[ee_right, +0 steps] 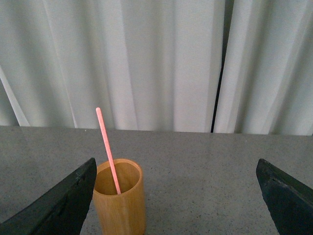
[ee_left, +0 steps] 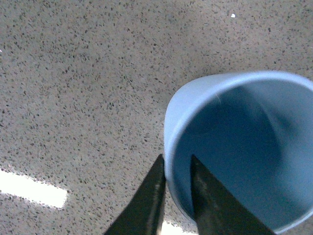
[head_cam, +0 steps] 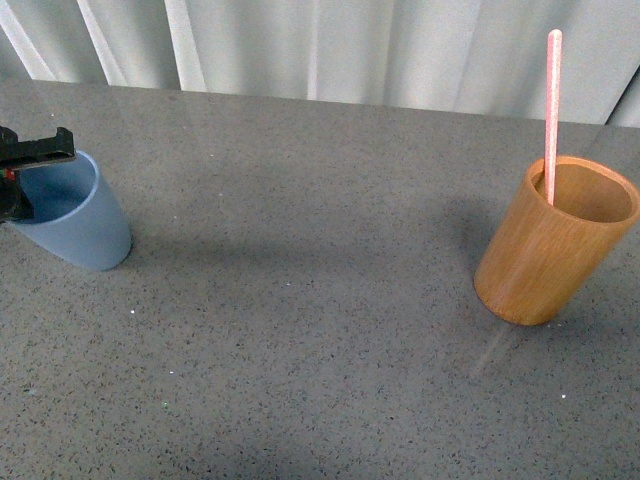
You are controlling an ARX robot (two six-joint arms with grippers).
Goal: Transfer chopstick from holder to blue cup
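The blue cup [head_cam: 78, 218] stands at the far left of the grey table, tilted. My left gripper [head_cam: 20, 165] is shut on its rim, one finger inside and one outside, as the left wrist view shows on the cup [ee_left: 234, 147] between my fingers [ee_left: 176, 169]. The orange-brown holder [head_cam: 552, 242] stands at the right with the pink chopstick [head_cam: 552, 110] upright in it. In the right wrist view the holder [ee_right: 120, 203] and chopstick [ee_right: 107, 149] lie ahead of my open, empty right gripper [ee_right: 176, 196], close to one finger. The right gripper is out of the front view.
A grey speckled tabletop [head_cam: 300, 300] spreads between the cup and the holder. White curtains [head_cam: 350, 45] hang behind the table's far edge.
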